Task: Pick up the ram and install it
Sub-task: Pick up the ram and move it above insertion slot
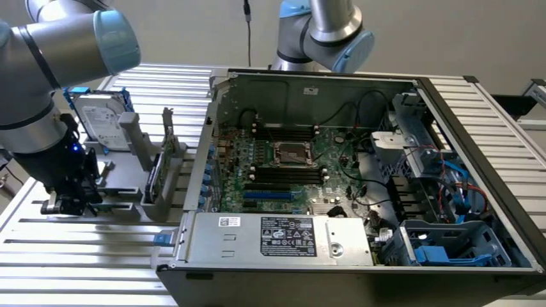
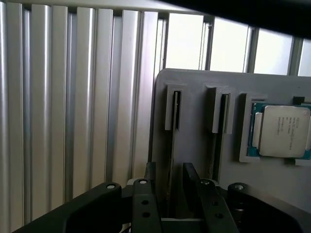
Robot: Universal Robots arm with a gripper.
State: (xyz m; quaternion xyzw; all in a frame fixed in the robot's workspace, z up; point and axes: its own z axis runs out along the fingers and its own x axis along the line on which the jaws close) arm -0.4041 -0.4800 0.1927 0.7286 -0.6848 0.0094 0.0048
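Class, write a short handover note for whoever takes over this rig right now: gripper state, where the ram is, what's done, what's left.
Gripper: open, one finger on each side of the ram, not closed on it.
Ram: on edge in a slot of the grey holder, which stands at the exterior view's left of the case.
Done: gripper in place at the ram.
Left: ram not yet gripped, lifted or installed on the motherboard.

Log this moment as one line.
stage: grasp approach | gripper: open, straddling ram | ram: on edge in grey holder slot, not lifted | processor: in holder pocket
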